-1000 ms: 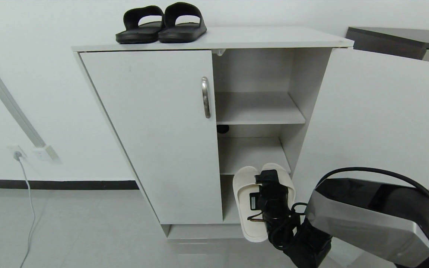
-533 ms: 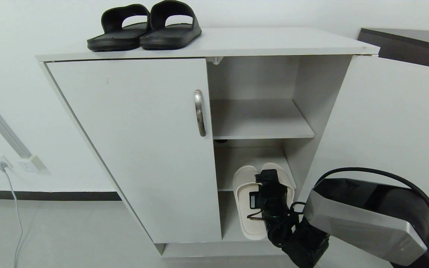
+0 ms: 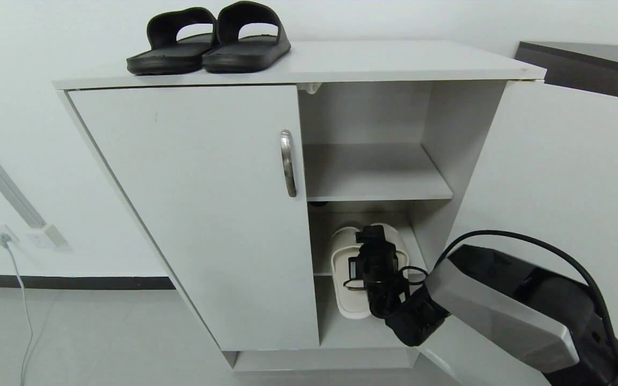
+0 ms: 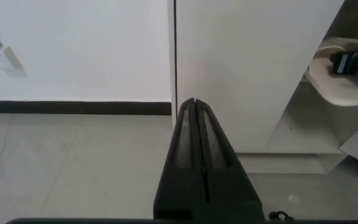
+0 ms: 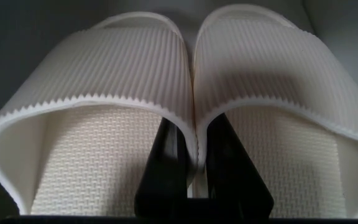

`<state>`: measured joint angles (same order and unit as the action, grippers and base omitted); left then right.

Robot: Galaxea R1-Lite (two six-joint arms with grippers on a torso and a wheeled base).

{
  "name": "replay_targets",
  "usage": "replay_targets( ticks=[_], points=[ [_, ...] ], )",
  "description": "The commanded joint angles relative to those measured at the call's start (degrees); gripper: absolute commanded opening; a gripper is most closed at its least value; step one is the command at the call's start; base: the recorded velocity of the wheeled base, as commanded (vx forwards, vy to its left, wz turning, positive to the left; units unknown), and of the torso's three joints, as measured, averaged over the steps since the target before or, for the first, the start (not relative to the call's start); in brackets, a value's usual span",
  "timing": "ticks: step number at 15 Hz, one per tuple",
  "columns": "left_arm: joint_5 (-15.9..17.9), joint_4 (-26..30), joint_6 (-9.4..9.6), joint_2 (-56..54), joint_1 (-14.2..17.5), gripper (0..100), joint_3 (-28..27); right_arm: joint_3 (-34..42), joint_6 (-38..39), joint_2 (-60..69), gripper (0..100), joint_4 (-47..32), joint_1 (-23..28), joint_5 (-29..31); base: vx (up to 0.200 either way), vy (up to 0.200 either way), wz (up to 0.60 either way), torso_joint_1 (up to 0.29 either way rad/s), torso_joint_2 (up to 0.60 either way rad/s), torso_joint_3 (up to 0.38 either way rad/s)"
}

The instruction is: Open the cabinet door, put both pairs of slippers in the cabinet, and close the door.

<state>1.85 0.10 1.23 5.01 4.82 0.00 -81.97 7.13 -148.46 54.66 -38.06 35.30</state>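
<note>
Pale floor tiles lie beneath the left gripper (image 4: pixel 195 143), pressed closed on nothing. Beyond it, the right gripper (image 5: pixel 196 168) pinches the white slippers (image 3: pixel 344 292) by their touching inner edges, partway into the cabinet's (image 3: pixel 395 59) open middle compartment; the ribbed foam looks light and squashy. Farthest off, the black slippers (image 3: pixel 234 53) sit on top, probably best pinched the same way.

I can't read any text, number or sign from here. The right gripper (image 3: pixel 372 235) carries a small pale label (image 3: pixel 353 266) on its side in the head view, but its print is too small for me to make out.
</note>
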Motion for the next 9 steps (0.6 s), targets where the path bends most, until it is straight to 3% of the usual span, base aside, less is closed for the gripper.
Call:
replay_targets(
  ticks=[1, 9],
  points=[
    [-0.01, -0.01, 0.0, 0.09, 0.02, 0, 0.0, -7.42, -0.01, -2.8, 0, -3.77, 1.32, -1.64, 0.0, 0.0, 0.0, 0.0, 0.0, 0.0],
    [-0.1, -0.01, -0.09, 0.0, 0.02, 0, 0.0, -22.97, -0.36, -7.99, 0, -13.09, 4.66, -3.84, 0.0, 0.0, 0.0, 0.0, 0.0, 0.0]
  ],
)
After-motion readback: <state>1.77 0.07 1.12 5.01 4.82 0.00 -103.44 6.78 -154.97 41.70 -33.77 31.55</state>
